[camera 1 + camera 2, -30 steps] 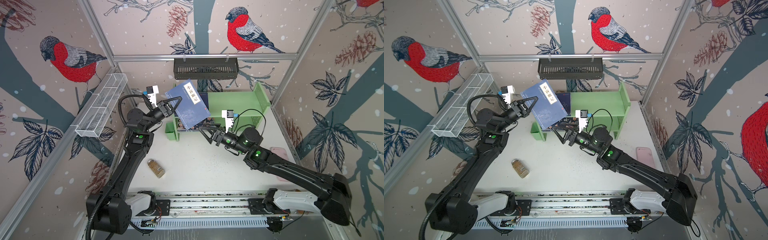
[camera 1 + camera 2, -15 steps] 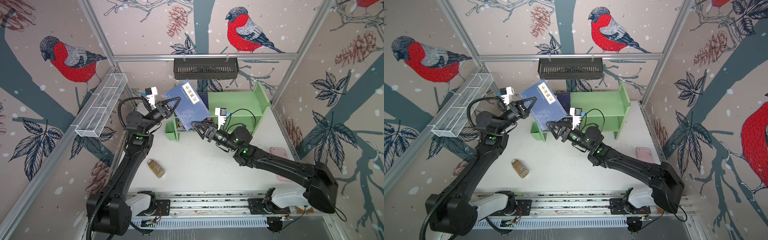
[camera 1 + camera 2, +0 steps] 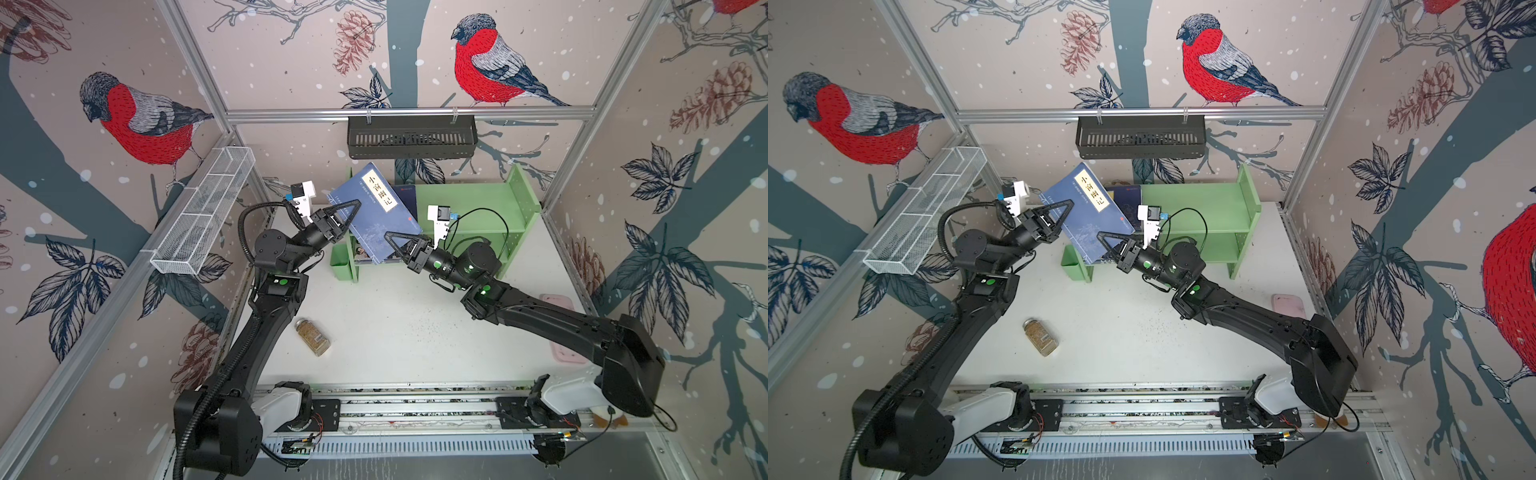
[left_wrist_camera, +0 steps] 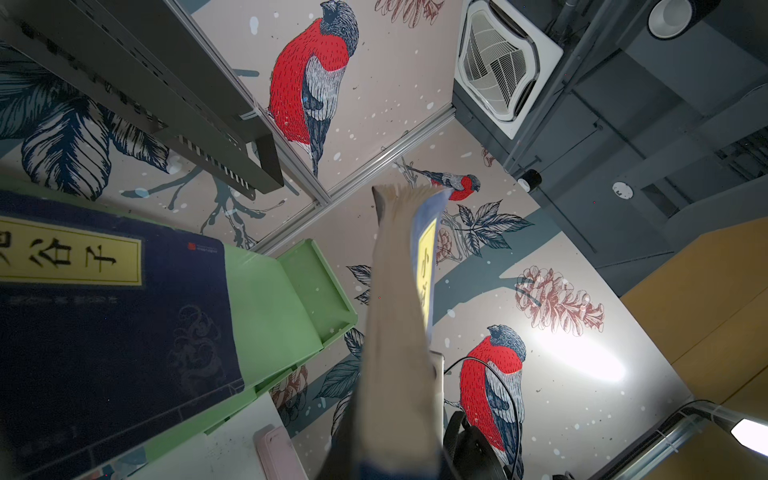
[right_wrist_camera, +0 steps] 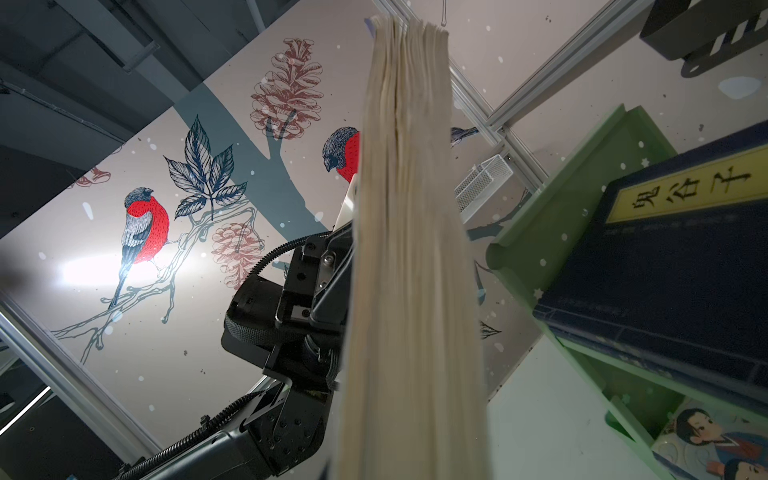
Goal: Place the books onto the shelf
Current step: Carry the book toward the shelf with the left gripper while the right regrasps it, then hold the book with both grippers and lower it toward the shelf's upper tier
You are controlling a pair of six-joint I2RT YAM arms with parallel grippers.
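Observation:
A navy-blue book (image 3: 376,216) with a yellow label hangs tilted in the air over the left end of the light green shelf (image 3: 469,199). My left gripper (image 3: 347,210) straddles its upper left edge; how tightly does not show. My right gripper (image 3: 395,243) is shut on its lower right edge. In both wrist views the book's page edge (image 5: 411,249) runs straight into the jaws. Another navy book (image 4: 104,311) lies on the shelf's top tier. A cartoon-cover book (image 5: 715,440) sits in the lower tier.
A small green cup (image 3: 340,259) hangs on the shelf's left end. A spice jar (image 3: 312,336) lies on the white table, and a pink phone (image 3: 1287,305) lies at the right. The black slotted basket (image 3: 411,137) hangs above the shelf, the white wire basket (image 3: 203,212) on the left rail.
My right gripper reached up and left to the held book's lower edge and shut on it. The left gripper and the book stayed almost still.

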